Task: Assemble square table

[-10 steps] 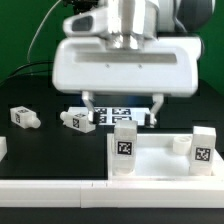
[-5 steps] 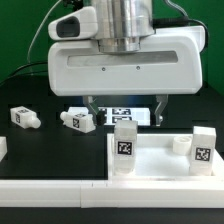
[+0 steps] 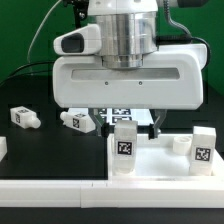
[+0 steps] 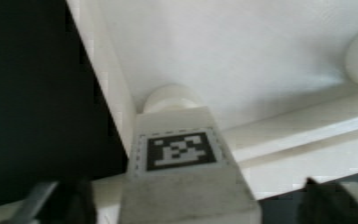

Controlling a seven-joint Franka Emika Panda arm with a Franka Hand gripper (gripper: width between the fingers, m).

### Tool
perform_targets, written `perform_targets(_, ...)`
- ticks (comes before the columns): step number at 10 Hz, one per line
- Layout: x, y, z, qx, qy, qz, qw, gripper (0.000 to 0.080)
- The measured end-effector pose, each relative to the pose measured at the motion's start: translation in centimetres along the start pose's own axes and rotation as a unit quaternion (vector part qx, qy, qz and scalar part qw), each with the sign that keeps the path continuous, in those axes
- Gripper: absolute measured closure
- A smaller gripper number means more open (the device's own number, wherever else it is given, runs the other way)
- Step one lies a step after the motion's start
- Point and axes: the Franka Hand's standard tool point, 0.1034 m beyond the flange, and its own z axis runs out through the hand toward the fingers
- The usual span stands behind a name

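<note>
The white square table top (image 3: 160, 168) lies upside down at the exterior view's right. Two white tagged legs stand upright in its near corners, one at its left corner (image 3: 124, 148) and one at its right corner (image 3: 203, 149). Two more legs lie loose on the black table at the left (image 3: 22, 118) (image 3: 78, 121). My gripper (image 3: 125, 114) is open, hanging just above the left upright leg, one finger on each side. In the wrist view that leg (image 4: 181, 150) stands between my gripper's (image 4: 186, 204) dark fingertips (image 4: 48, 200), clear of both, with the table top (image 4: 247, 60) behind.
The marker board (image 3: 112, 114) lies behind the table top, under the gripper. A long white bar (image 3: 55, 186) runs along the front edge. A small white piece (image 3: 2, 148) sits at the left edge.
The gripper has come down and forward, now looming larger over the left upright leg. The legs and table top have not moved.
</note>
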Motion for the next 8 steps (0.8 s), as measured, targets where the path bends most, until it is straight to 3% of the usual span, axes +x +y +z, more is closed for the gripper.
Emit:
perform_targets(1,-0.02,-0.01,0.03,0.0,0.0,0.018,1.0,0.0373)
perform_targets(2,-0.03,-0.03,0.04,0.0,0.0,0.059,0.998,0.0373)
perform_targets(3,0.01,0.13,0.04,0.0,0.0,0.089,0.996,0.0512)
perform_targets(5,0.03,0.09,0.14,0.0,0.002,0.158,0.987,0.0512)
perform_targets(7,0.23,0.18,0.2,0.004,0.01,0.286,0.958,0.0512)
perform_targets(8,0.3,0.18,0.24,0.01,0.005,0.367,0.93,0.0512)
